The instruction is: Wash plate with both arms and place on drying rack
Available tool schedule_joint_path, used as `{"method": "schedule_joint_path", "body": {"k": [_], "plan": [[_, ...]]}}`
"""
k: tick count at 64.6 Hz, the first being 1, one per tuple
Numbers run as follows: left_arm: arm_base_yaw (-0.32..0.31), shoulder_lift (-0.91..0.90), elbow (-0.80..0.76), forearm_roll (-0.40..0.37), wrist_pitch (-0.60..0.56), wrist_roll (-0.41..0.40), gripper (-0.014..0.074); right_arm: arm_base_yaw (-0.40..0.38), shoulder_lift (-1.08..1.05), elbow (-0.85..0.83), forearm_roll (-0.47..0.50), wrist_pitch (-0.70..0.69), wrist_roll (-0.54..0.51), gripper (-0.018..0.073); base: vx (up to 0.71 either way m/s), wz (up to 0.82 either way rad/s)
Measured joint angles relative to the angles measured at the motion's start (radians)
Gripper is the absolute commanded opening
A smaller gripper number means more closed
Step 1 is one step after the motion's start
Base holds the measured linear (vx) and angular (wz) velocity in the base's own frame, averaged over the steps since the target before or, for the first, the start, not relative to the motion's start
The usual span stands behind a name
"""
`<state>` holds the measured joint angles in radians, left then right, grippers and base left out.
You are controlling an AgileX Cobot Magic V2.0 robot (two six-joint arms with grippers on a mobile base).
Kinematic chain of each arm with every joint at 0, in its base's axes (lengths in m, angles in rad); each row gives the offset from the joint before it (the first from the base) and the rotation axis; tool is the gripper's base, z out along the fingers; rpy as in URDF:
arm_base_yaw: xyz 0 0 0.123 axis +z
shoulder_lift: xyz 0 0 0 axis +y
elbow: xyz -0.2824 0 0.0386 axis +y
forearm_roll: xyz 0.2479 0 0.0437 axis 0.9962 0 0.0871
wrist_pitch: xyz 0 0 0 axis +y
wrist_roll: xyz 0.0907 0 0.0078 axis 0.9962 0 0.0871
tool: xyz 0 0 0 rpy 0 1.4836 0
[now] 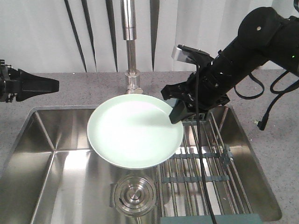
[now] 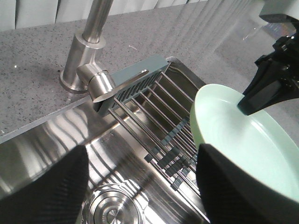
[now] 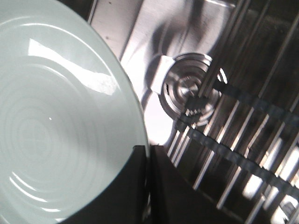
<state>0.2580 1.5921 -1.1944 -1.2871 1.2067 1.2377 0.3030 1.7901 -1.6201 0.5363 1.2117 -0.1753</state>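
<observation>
The pale green plate (image 1: 135, 130) hangs nearly level over the steel sink, its right edge above the drying rack (image 1: 212, 163). My right gripper (image 1: 176, 113) is shut on the plate's right rim. In the right wrist view its two black fingers (image 3: 135, 186) pinch the plate (image 3: 60, 116) edge. My left gripper (image 1: 46, 85) hovers over the counter at the far left, well apart from the plate. In the left wrist view the left gripper (image 2: 140, 154) stands open, with nothing between its fingers, looking at the rack (image 2: 154, 107) and the plate (image 2: 252, 149).
A steel faucet (image 1: 131, 46) rises behind the plate. The round drain strainer (image 1: 135, 195) sits in the sink floor (image 1: 60, 177) under the plate's near edge. Grey speckled counter (image 1: 275, 154) surrounds the sink. Black cables hang from the right arm over the rack.
</observation>
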Motion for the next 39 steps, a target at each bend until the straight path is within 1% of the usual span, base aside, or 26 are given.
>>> {"method": "schedule_joint_path", "body": {"k": [4, 8, 12, 17, 24, 27, 31, 39], "plan": [[0.000, 0.000, 0.000, 0.000, 0.000, 0.000, 0.0471, 0.001, 0.000, -0.003, 0.044, -0.069, -0.016, -0.0010, 0.00, 0.00], [0.000, 0.000, 0.000, -0.001, 0.000, 0.000, 0.0471, 0.001, 0.000, -0.018, 0.066, -0.151, -0.031, -0.0010, 0.00, 0.00], [0.000, 0.000, 0.000, -0.001, 0.000, 0.000, 0.0471, 0.001, 0.000, -0.031, 0.069, -0.236, -0.033, -0.0010, 0.00, 0.00], [0.000, 0.000, 0.000, -0.001, 0.000, 0.000, 0.0471, 0.001, 0.000, -0.047, 0.049, -0.326, -0.025, -0.0010, 0.00, 0.00], [0.000, 0.000, 0.000, -0.002, 0.000, 0.000, 0.0471, 0.001, 0.000, -0.054, -0.034, -0.421, 0.023, -0.0010, 0.00, 0.00], [0.000, 0.000, 0.000, -0.002, 0.000, 0.000, 0.0471, 0.001, 0.000, -0.054, -0.090, -0.443, 0.056, -0.0010, 0.00, 0.00], [0.000, 0.000, 0.000, -0.002, 0.000, 0.000, 0.0471, 0.001, 0.000, -0.054, -0.162, -0.458, 0.095, -0.0010, 0.00, 0.00], [0.000, 0.000, 0.000, -0.002, 0.000, 0.000, 0.0471, 0.001, -0.005, -0.054, -0.332, -0.445, 0.165, -0.0010, 0.00, 0.00]]}}
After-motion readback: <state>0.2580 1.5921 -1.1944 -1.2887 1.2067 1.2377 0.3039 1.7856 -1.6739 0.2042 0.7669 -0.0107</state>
